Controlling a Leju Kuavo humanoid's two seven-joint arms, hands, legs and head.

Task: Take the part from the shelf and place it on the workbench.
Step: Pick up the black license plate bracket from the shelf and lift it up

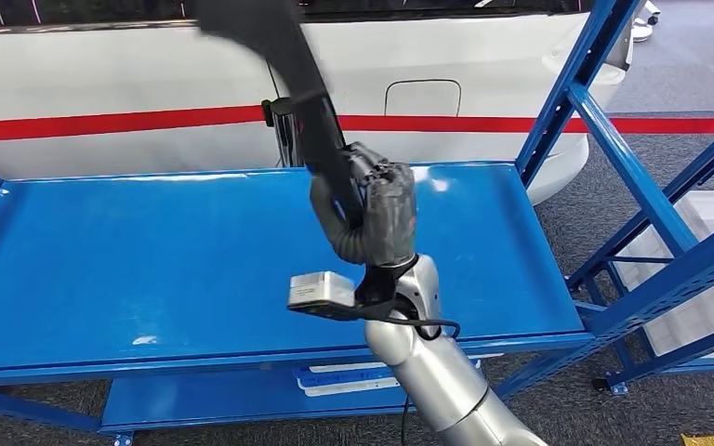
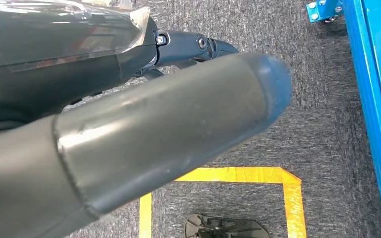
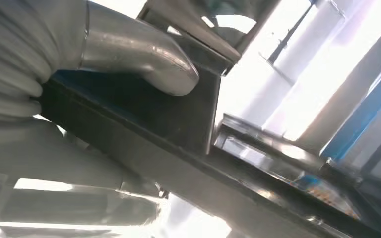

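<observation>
My right hand (image 1: 376,216) grips a long black part (image 1: 284,65) and holds it above the blue shelf (image 1: 149,260). The part slants up and to the left from the hand, well off the shelf surface. In the right wrist view the grey thumb (image 3: 139,54) presses on the dark part (image 3: 178,129), which runs across the picture. My left hand (image 2: 129,124) hangs over grey carpet beside the shelf's foot, its thick thumb stretched out and nothing in it.
A white car with a red barrier belt in front of it stands right behind the shelf. Blue uprights and braces (image 1: 614,158) rise at the shelf's right end. A lower shelf level (image 1: 195,395) lies beneath. Yellow floor tape (image 2: 258,174) marks the carpet.
</observation>
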